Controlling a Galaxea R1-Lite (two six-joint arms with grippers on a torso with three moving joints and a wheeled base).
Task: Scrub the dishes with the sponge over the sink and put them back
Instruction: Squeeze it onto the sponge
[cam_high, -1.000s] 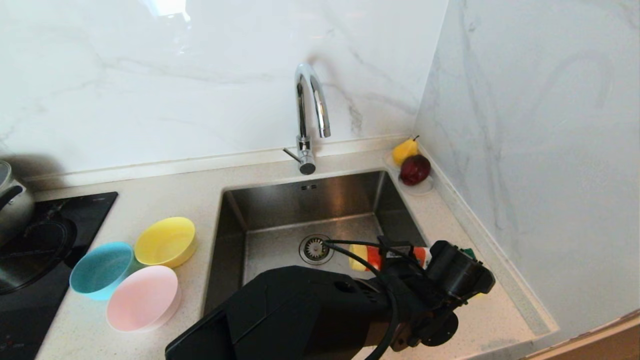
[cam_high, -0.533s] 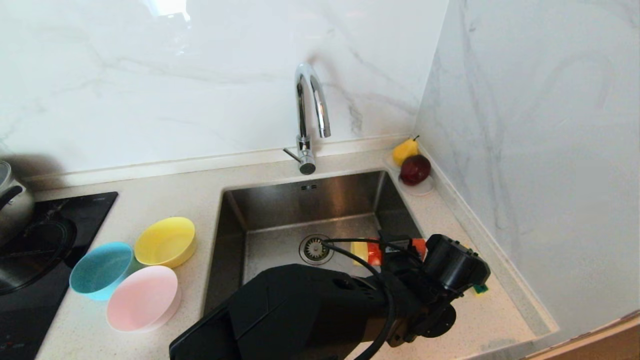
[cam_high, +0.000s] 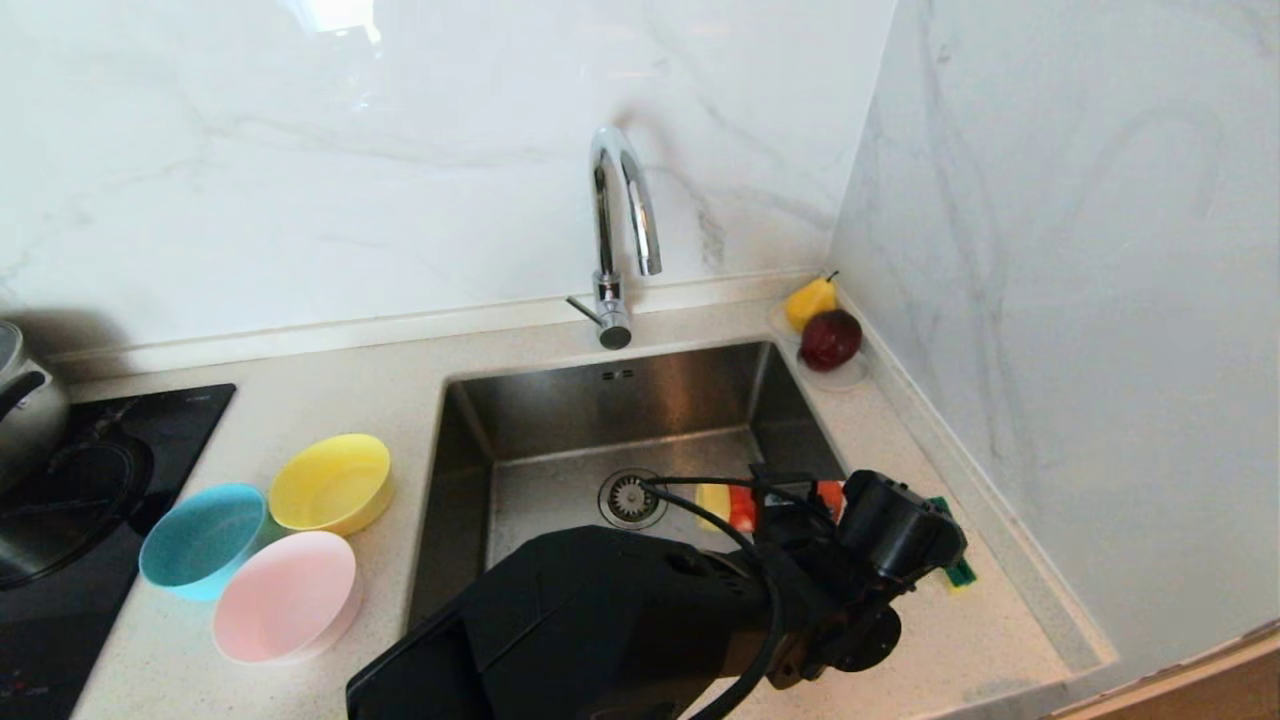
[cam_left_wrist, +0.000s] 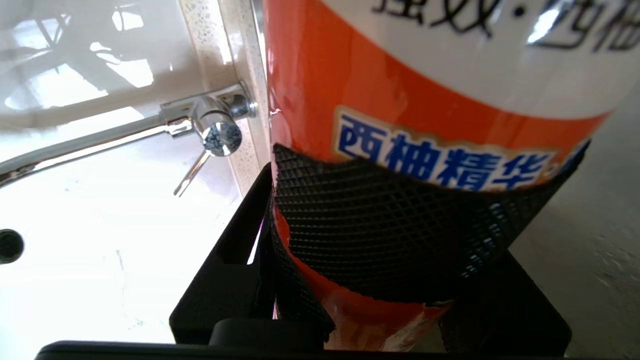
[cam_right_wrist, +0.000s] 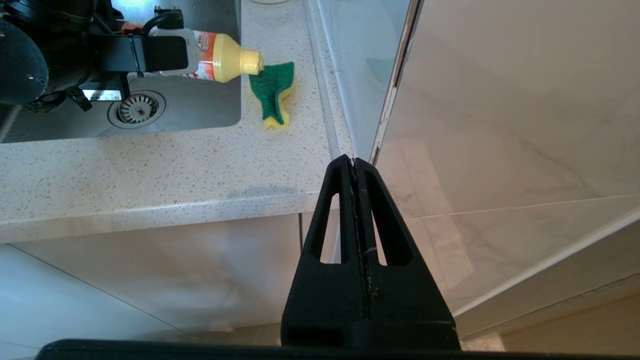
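Observation:
My left gripper (cam_high: 790, 505) is shut on an orange and white detergent bottle (cam_high: 735, 505) lying about level over the right side of the sink (cam_high: 620, 400). Its ribbed pads (cam_left_wrist: 380, 220) wrap the bottle's body (cam_left_wrist: 430, 90). From the right wrist camera, the bottle's yellow cap (cam_right_wrist: 245, 60) points at the sponge (cam_right_wrist: 272, 90), green face up on the counter right of the basin. In the head view only a green corner of the sponge (cam_high: 958, 572) shows behind my wrist. The yellow (cam_high: 330, 483), teal (cam_high: 203, 540) and pink (cam_high: 287, 596) dishes sit empty left of the sink. My right gripper (cam_right_wrist: 354, 162) hangs shut below the counter's front edge.
An arched chrome faucet (cam_high: 622, 230) stands behind the basin, and a drain strainer (cam_high: 631, 497) sits in its floor. A saucer with a pear and a red fruit (cam_high: 828, 338) occupies the back right corner. A black cooktop (cam_high: 90, 480) with a steel pot (cam_high: 25, 400) lies far left.
My left hand and the bottle have drifted slightly toward the back of the sink, uncovering a little more of the sponge's green corner. The bowls and the right arm have not moved.

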